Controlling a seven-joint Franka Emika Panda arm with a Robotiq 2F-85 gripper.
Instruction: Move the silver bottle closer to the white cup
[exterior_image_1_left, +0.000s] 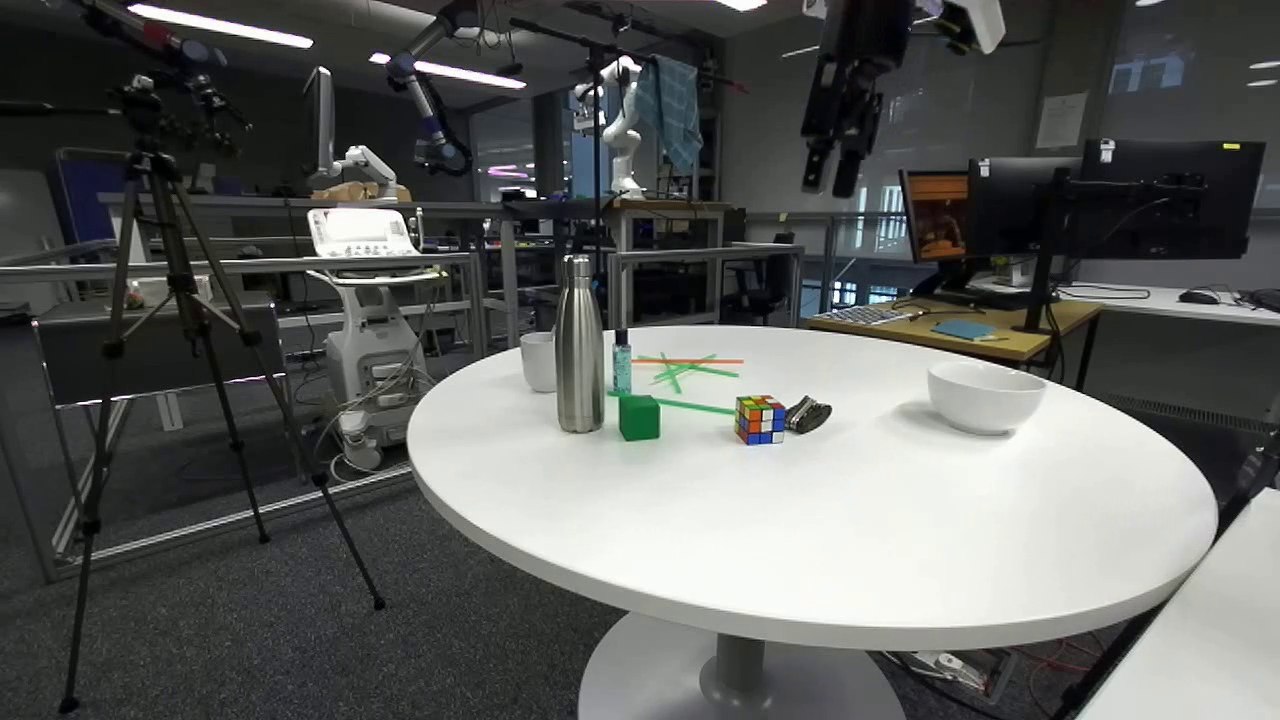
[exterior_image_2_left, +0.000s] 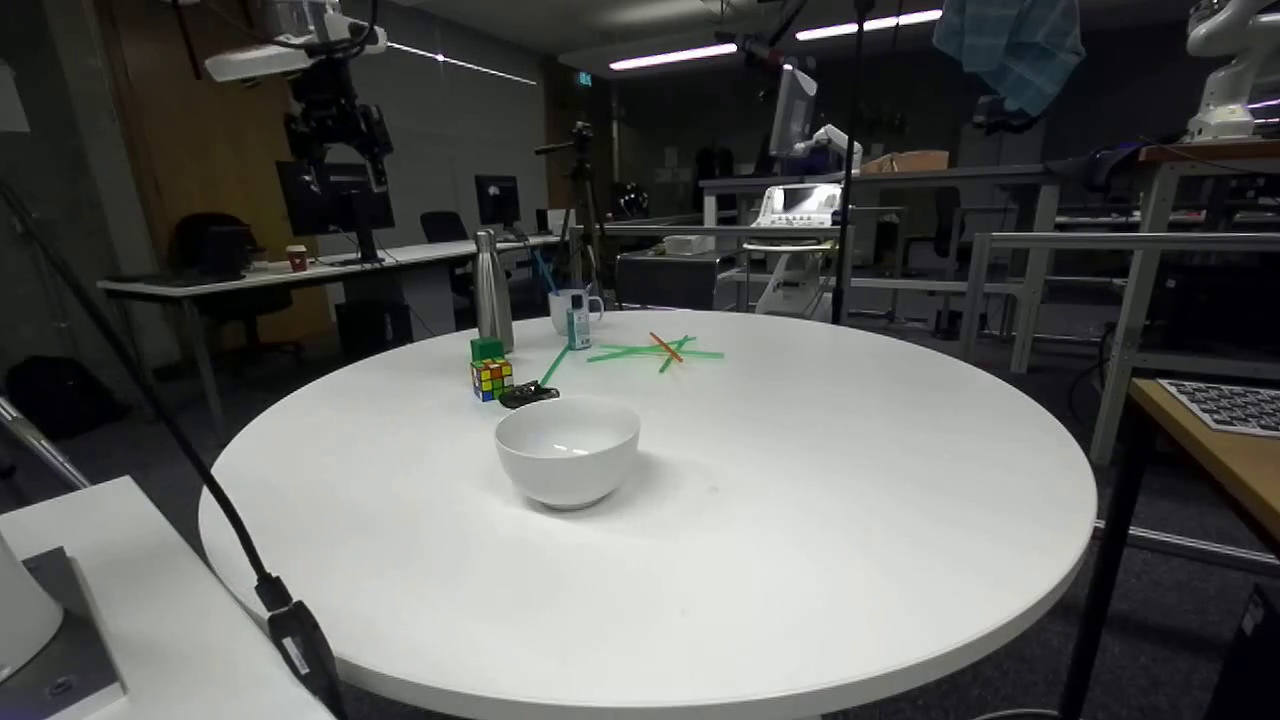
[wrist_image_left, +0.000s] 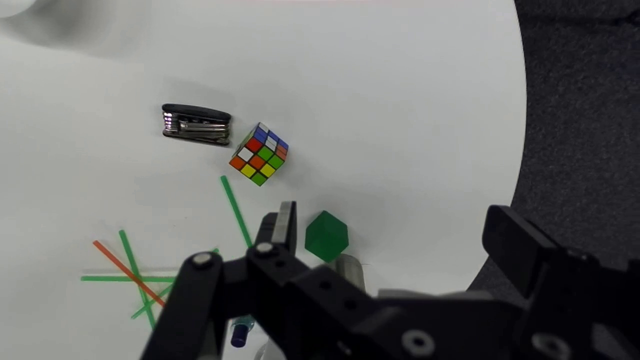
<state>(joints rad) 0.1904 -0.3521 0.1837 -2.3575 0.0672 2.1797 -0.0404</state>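
The silver bottle (exterior_image_1_left: 580, 350) stands near the white cup (exterior_image_1_left: 538, 362) (gap visible). The hand (wrist_image_left: 391, 220) is spread wide above the tabletop (exterior_image_1_left: 850, 530).

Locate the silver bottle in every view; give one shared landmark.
In an exterior view: silver bottle left of centre, green cube right of its base.
In an exterior view: silver bottle above-left of centre, green cube in front of its base.
Wrist view: silver bottle just below centre, partly behind the gripper, green cube above.
Landmark: green cube.
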